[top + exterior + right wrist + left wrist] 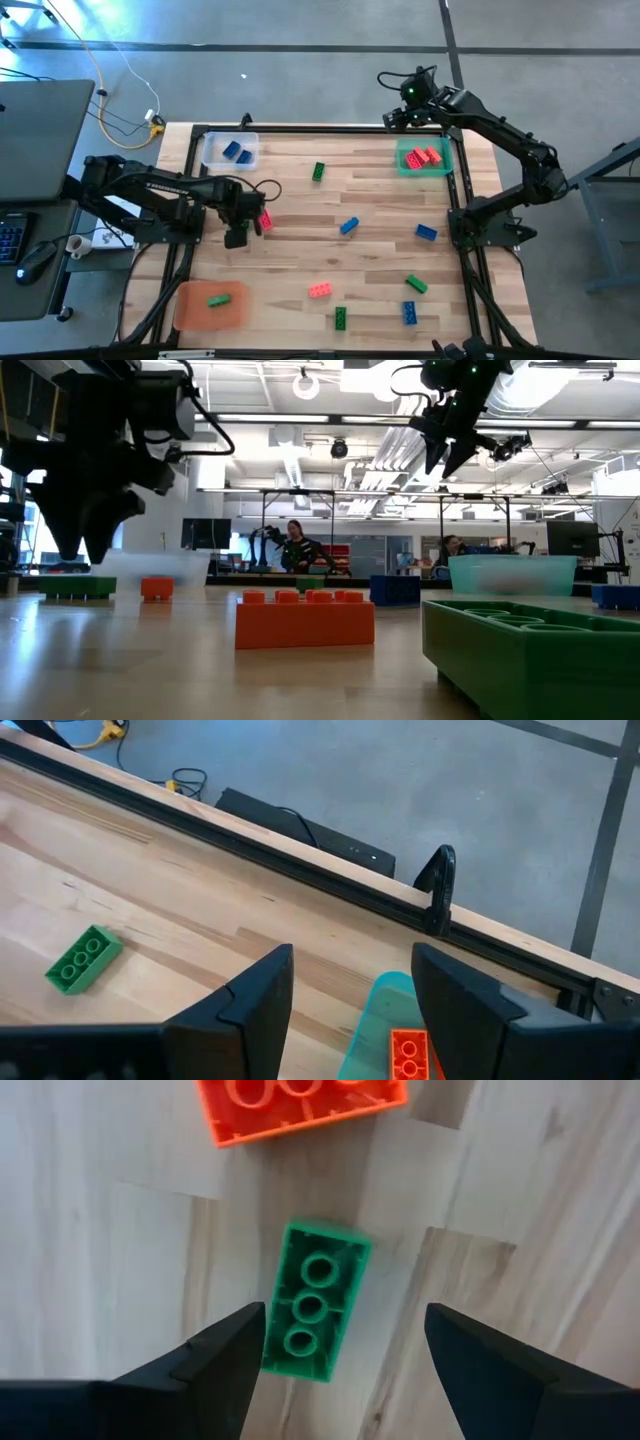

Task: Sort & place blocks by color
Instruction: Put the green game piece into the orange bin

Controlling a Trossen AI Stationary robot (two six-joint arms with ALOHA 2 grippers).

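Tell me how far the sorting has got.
Done: two blue blocks in clear tray, reds in green tray, one green block in orange tray. In hand: open left gripper over a loose green block; right gripper empty. Left: other loose blocks across the table.

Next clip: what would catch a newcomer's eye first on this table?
Small studded plastic bricks in red-orange, blue and green lie scattered over the wooden table; some are already sorted, with red-orange bricks in the green tray at the far right. The left gripper hangs open directly over a green brick lying studs down, beside a red-orange one. The right gripper hovers open above the green tray.
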